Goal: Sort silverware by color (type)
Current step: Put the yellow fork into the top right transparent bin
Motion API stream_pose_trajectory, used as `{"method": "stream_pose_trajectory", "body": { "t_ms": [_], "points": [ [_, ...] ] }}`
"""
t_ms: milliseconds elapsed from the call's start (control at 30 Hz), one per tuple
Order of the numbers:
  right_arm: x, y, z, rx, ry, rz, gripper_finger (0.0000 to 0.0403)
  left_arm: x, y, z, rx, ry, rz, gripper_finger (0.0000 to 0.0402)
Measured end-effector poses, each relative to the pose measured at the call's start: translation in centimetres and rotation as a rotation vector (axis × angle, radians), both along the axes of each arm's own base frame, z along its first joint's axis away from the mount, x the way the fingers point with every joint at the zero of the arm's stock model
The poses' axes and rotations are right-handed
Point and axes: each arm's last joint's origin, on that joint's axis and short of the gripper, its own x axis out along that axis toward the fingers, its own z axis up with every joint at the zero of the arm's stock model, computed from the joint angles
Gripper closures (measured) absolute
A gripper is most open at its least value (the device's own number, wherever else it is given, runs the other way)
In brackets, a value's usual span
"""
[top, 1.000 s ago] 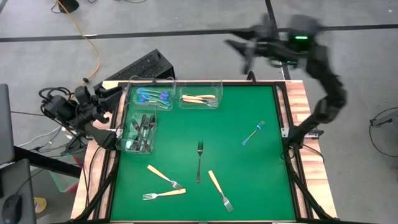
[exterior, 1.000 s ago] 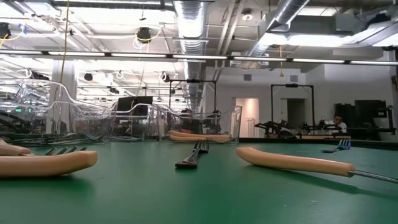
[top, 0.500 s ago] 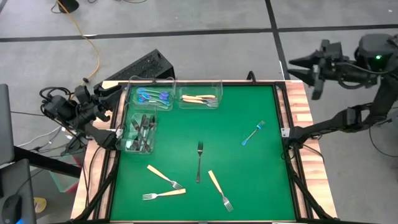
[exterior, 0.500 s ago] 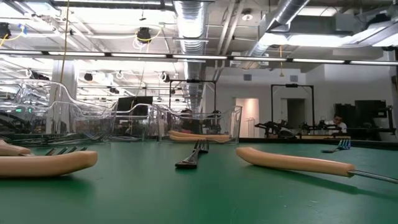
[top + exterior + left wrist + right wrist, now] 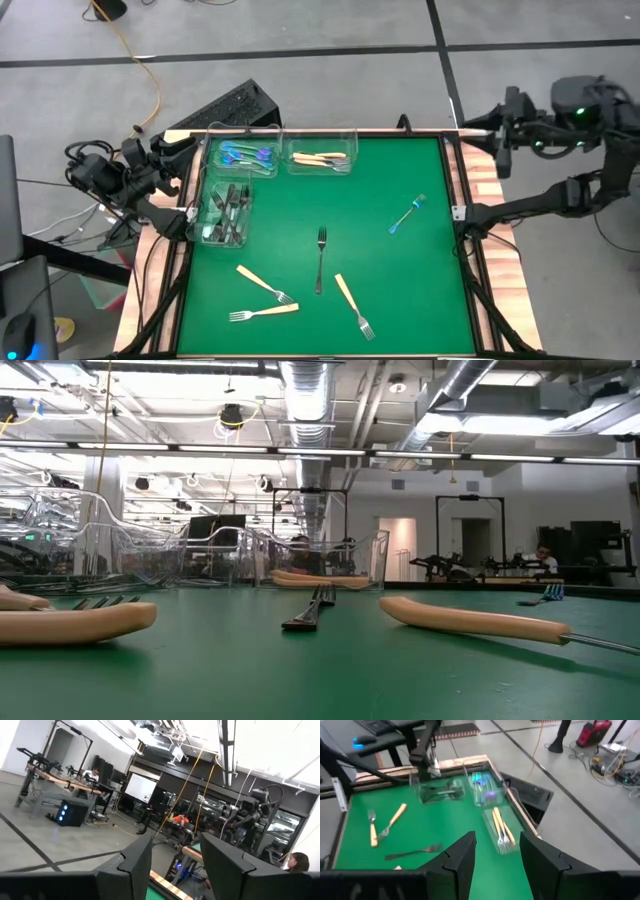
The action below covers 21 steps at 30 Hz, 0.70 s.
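Left end effector (image 5: 150,172) parked off the tabletop's left edge beside the bins, fingers (image 5: 135,865) spread, nothing between them; waiting arm.

Bins along the far-left corner: dark-fork bin (image 5: 204,236) holds the grey-black forks, blue-fork bin (image 5: 215,165) the iridescent ones, tan-fork bin (image 5: 352,142) the tan-handled ones; sorting partly done.

Loose on the green tabletop (image 5: 400,290), left to right: two tan forks (image 5: 265,283) (image 5: 263,312) near the front edge, one's tines by the other's handle end; dark fork (image 5: 320,259) mid-table, lying roughly front-to-back; third tan fork (image 5: 352,304) angled just right of it; blue fork (image 5: 406,215) alone toward the right side, well apart from the rest.

Right end effector (image 5: 503,133) off the far-right corner, above the wooden rim, fingers (image 5: 460,860) spread and empty, pointed back across the table.

Judgement: next pick likely the blue fork, nearest the right arm; approach from above, align fingers across the handle not along it, grip mid-handle since it lies flat and thin; keep clear of other forks; drop into the blue-fork bin, not the neighbouring tan one.
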Motion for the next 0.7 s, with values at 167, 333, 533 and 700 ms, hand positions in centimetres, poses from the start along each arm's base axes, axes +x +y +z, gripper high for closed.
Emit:
{"method": "stream_pose_trajectory", "body": {
  "t_ms": [167,333,533,700],
  "points": [
    [1.4,-0.4,-3.8,0.021,-0.049,-0.017,0.0230,0.0,0.0,-0.1,-0.002,0.010,0.012,0.0249],
    [4.2,-0.9,-9.7,0.088,-0.100,0.009,0.0230,0.0,0.0,-0.1,-0.006,0.009,0.012,0.0249],
    [7.8,-1.1,-17.1,0.176,-0.001,0.035,0.0230,0.1,0.0,-0.4,-0.018,0.021,0.002,0.0249],
    [11.2,-0.8,-22.6,0.221,0.228,0.091,0.0230,0.3,-0.1,-0.7,-0.022,0.045,-0.004,0.0249]
  ]
}}
